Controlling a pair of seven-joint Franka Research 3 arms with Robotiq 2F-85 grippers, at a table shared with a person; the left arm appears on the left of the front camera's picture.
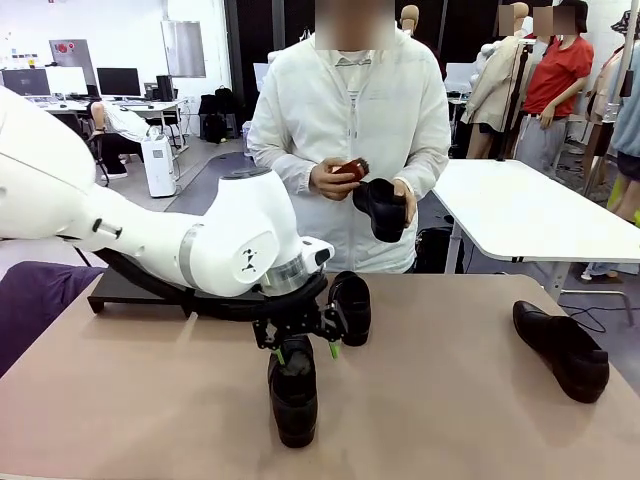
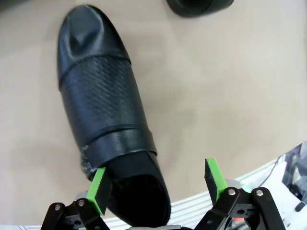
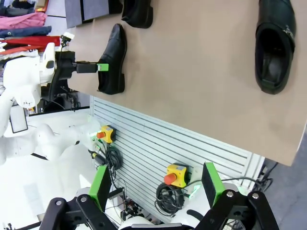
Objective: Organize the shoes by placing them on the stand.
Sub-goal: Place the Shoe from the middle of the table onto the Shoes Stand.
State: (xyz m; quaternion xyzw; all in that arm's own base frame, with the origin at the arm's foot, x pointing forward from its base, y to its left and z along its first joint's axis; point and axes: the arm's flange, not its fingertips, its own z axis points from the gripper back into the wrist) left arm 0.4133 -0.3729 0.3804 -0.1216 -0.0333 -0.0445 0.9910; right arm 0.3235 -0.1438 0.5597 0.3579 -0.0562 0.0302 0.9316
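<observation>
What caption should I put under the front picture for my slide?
Open left tool hovers over a black shoe on the table while a person across it holds another shoe.

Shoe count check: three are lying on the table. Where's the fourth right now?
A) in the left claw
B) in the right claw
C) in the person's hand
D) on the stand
C: the person's hand holds the fourth shoe at chest height, while the left claw hangs open above another shoe, gripping nothing.
</observation>
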